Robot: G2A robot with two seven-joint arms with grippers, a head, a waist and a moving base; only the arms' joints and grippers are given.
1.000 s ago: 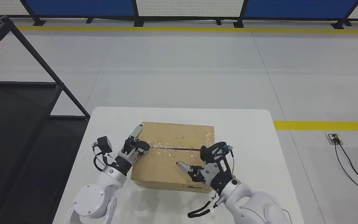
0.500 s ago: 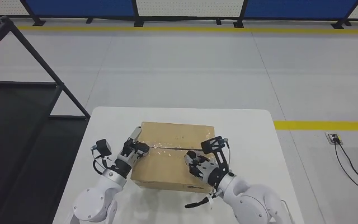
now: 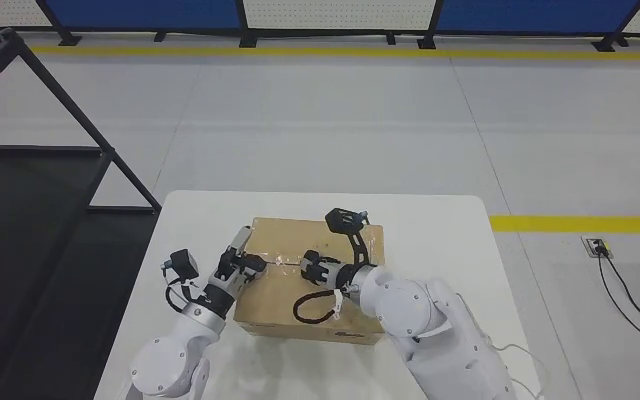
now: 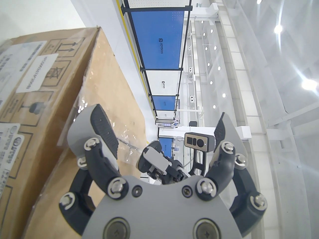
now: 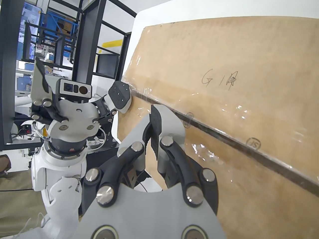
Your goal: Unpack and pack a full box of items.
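Right pincer (image 5: 153,123) is pressed together, tips right at the taped seam on top of the box (image 3: 300,235), near its middle. Left pincer (image 4: 162,120) is spread wide at the left end, one finger against the box edge. One box, two pincers. Box sits mid-counter (image 3: 200,215).
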